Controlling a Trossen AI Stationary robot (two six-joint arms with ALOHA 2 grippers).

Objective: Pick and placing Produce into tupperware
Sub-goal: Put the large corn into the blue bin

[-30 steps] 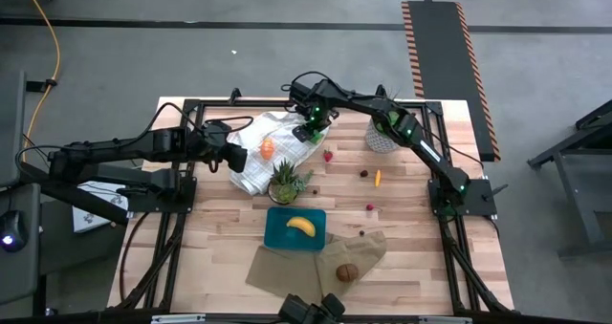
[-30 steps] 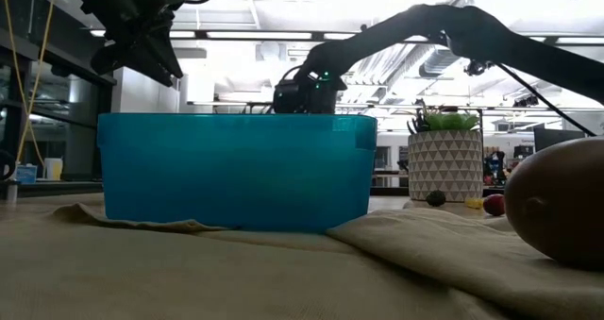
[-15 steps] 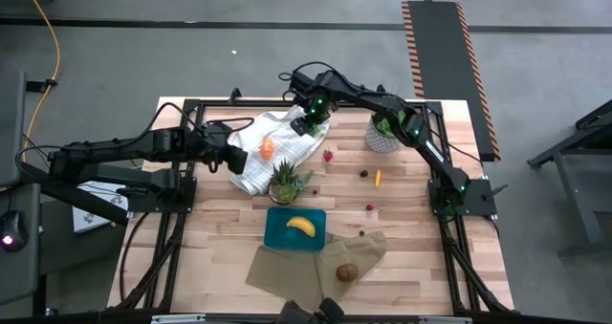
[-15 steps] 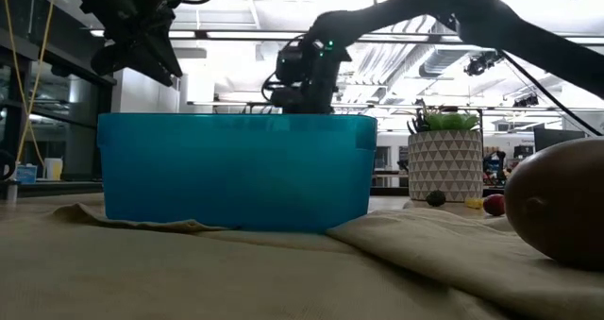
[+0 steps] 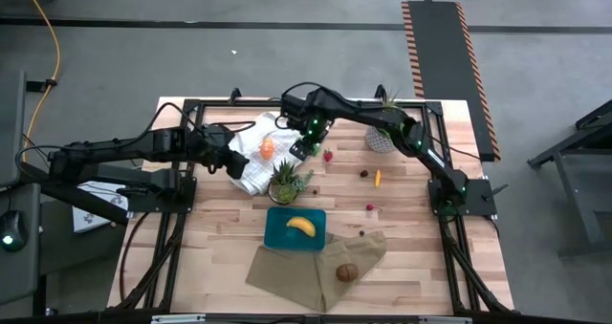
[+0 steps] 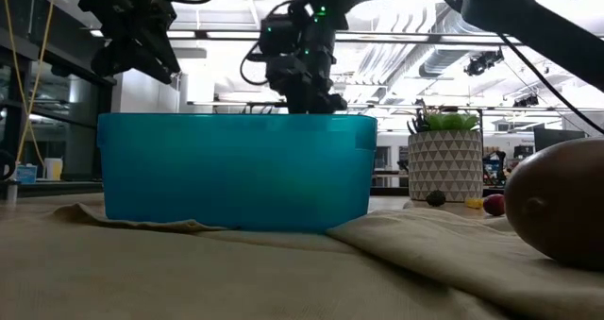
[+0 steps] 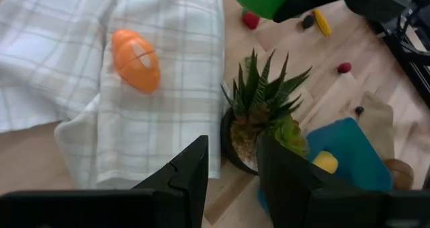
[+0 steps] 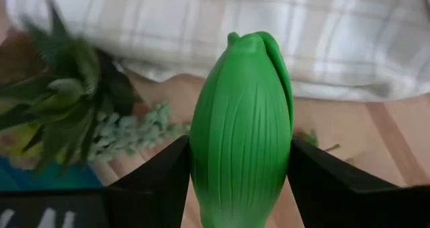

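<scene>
My right gripper (image 5: 303,147) is shut on a green pepper (image 8: 242,120) and hangs over the near edge of the white towel (image 5: 273,142), just far of a spiky potted plant (image 5: 287,181). The teal tupperware (image 5: 295,229) stands near the table's front and a yellow banana (image 5: 301,226) lies in it. A brown kiwi (image 5: 346,272) rests on the tan cloth (image 5: 306,267). An orange piece (image 7: 136,60) lies on the towel. My left gripper (image 5: 232,162) waits partly open at the towel's left edge, touching nothing. My right gripper pinches the green pepper by its two long sides (image 8: 201,161) between its two fingers (image 8: 158,184). The fingers come from above, pointing steeply down, and lie along the pepper. The pepper hangs lifted clear of the towel and the table, one end pointing down past the fingertips.
A second potted plant in a white pot (image 5: 384,133) stands at the far right. Small berries (image 5: 328,156) (image 5: 370,207) and a yellow-orange piece (image 5: 377,178) lie on the bare wood to the right of the plant. Black frame rails run along the table's edges.
My right gripper has risen and moved toward the table's near edge and a little left, from over the middle of the towel to its near edge, carrying the green pepper clear of the cloth. It stays shut on the pepper.
</scene>
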